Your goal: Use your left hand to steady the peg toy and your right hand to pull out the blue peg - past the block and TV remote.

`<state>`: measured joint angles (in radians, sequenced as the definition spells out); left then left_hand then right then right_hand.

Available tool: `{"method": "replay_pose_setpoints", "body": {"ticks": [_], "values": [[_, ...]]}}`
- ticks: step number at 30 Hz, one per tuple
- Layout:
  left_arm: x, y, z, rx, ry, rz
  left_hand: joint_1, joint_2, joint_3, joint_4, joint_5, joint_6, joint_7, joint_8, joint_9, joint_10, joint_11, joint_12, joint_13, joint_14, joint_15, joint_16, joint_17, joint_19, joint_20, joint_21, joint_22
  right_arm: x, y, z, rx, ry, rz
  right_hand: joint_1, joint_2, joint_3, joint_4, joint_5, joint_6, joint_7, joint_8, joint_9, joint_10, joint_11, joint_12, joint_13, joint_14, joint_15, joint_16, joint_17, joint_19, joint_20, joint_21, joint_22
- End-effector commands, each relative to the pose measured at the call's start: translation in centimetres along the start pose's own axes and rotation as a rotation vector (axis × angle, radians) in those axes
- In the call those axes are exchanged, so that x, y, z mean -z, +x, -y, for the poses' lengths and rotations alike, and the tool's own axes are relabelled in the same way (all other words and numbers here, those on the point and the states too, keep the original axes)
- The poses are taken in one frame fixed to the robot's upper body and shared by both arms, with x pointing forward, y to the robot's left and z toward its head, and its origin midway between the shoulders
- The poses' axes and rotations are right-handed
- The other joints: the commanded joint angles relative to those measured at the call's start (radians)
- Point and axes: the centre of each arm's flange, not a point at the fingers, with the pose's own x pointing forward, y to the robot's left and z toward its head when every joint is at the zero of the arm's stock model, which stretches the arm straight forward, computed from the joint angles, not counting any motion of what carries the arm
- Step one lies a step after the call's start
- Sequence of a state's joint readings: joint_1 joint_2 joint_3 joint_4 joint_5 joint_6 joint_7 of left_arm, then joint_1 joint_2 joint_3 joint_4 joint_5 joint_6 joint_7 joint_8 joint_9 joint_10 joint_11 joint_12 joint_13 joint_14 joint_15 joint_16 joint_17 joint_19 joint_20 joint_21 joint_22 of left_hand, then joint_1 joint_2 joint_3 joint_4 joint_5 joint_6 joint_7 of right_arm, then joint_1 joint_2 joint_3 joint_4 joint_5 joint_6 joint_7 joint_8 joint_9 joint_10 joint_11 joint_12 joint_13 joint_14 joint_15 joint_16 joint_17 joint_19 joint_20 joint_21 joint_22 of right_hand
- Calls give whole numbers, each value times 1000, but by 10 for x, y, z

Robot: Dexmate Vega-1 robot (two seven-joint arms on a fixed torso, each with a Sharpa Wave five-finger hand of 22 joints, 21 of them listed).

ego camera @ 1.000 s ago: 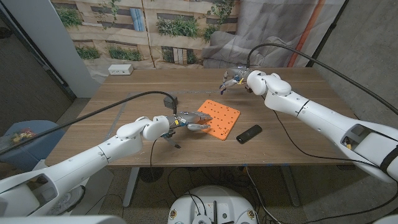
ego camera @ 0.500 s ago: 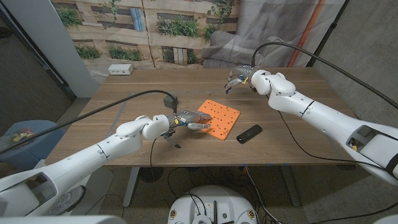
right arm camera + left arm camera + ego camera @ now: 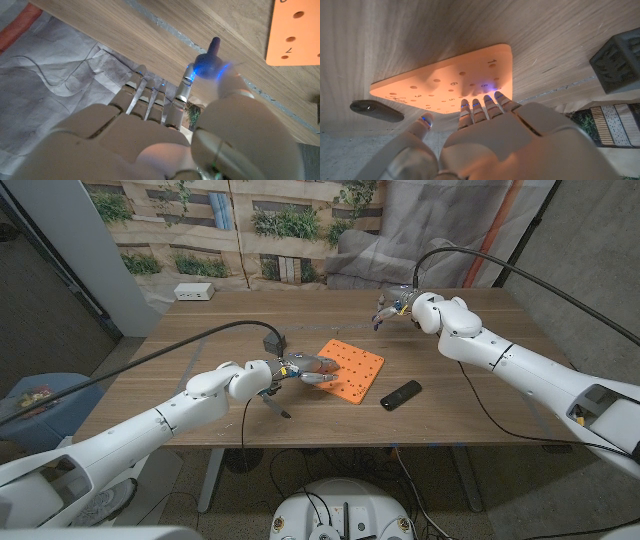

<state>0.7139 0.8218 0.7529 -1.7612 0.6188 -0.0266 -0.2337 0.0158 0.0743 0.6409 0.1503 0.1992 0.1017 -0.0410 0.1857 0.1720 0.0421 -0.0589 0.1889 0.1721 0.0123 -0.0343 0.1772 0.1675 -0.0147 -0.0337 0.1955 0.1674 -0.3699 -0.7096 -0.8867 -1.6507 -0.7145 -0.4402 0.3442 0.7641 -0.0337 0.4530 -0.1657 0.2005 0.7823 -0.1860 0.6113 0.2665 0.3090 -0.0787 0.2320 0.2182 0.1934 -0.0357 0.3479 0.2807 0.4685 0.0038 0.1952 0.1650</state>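
**Blue peg pinched clear of the board**

The right robot hand (image 3: pixel 165 145) pinches the blue peg (image 3: pixel 212 56) between thumb and a fingertip; only the peg's rounded knob and stub show, glare blurring the rest. It is held well beyond the flat orange peg toy (image 3: pixel 352 370), a smooth rounded-corner board with numbered holes. The left robot hand (image 3: pixel 485 145) holds its fingertips (image 3: pixel 485 105) just above the board's left side. Beside it lie a dark remote (image 3: pixel 401 394) and a grey block (image 3: pixel 618 60), cut off, on the wood-grain counter (image 3: pixel 200 340)
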Motion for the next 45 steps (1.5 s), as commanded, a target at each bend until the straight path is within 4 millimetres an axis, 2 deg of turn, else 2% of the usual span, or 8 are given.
{"method": "replay_pose_setpoints", "body": {"ticks": [1, 10, 25, 45], "values": [[-5, -1, -14, -71, -56, 6, 3, 94, 9, -1, -4, 0, -2, -4, 1, -3, -3, -2, 3, -4, -40, 0, 3, 1, -120, -1, 3, 13, -5, -6, -11, -62, -63, 51, 38, 0, -5, 5, 22, -36, -2, 3, -8, -1, -1, 2, -3, -9, -2, 5, -1, 6, -5, 4], [-2, -6, -22, -122, -95, -21, 3, 94, 12, -2, -4, 3, -2, -3, 1, -2, -1, -1, 3, -3, -39, 0, 2, 6, -118, 0, 3, 24, -7, -12, -24, -87, -110, 61, 35, 0, -9, 4, 6, -36, -8, 3, -7, -2, -2, 2, -1, -14, -2, 4, 2, 3, -4, 3], [18, -23, -31, -234, -184, -146, 5, 93, 18, -5, -4, 9, 0, -2, 1, 5, 1, 2, 2, 4, -38, 2, 2, 14, -115, 1, 3, 42, -11, -24, -40, -104, -160, 73, 33, -2, -9, 1, -2, -37, -10, 2, 2, -1, 0, 2, 5, -18, 0, 4, 10, -3, -2, 3], [46, -38, -40, -453, -473, -250, 11, 91, 26, -13, -4, 15, 4, -2, 1, 11, 3, 4, 2, 10, -36, 2, 0, 21, -112, 1, 2, 55, -9, -40, -74, -121, -207, 71, 32, -8, -3, -3, -13, -36, -14, 2, -4, 1, -5, 3, 6, -20, 0, 5, 19, -9, 0, 4]]}}
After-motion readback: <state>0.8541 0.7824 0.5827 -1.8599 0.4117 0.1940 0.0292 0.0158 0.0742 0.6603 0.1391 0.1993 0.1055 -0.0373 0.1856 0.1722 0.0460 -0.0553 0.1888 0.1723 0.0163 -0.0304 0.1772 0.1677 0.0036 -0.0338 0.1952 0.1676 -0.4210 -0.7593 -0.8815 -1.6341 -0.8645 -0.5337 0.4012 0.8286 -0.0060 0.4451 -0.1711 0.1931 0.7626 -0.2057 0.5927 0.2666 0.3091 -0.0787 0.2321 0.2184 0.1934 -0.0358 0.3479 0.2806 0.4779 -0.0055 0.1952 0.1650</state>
